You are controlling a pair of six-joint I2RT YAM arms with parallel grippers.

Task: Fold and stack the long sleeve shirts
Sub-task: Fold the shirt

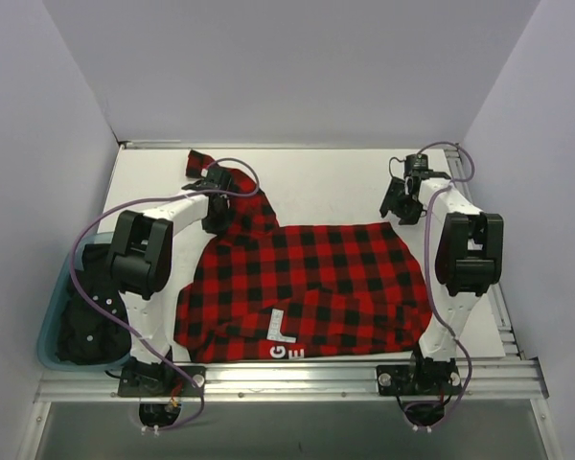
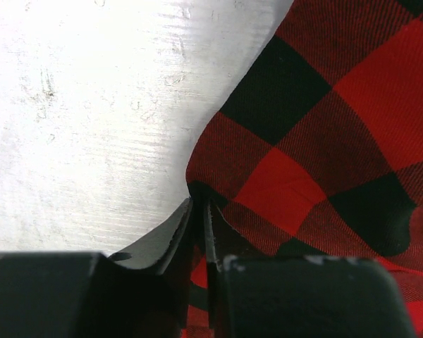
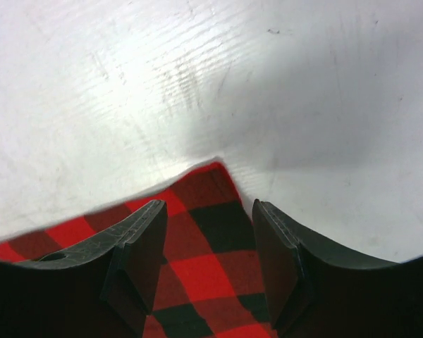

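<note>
Top external view had a teal bin [image 1: 46, 331] of dark clothes at the far left, off the edge of the white table [image 1: 335, 177]. Next to it, the left gripper [image 1: 217, 192] sat low at the far-left end of the red-and-black flannel shirt [image 1: 316, 278], where a sleeve [image 1: 232, 192] ran out from the body. In the left wrist view its jaws were drawn almost together on the very edge of the cloth, a thin fold pinched between them [image 2: 199, 204].

The shirt lay spread across the middle of the table, rumpled along the near hem where the white lettering [image 1: 282, 335] showed.

At the right, the right gripper [image 1: 401, 203] hung just beyond the shirt's far right corner. From its wrist camera the jaws stood about half apart, straddling that corner [image 3: 208, 208] but holding nothing.

The step looked like folding the sleeve in over the body. The pinch was shallow, so a slow lift would suit before carrying the sleeve across. The right gripper would probably do best pinning or gripping its corner first, lest the whole shirt drag.
</note>
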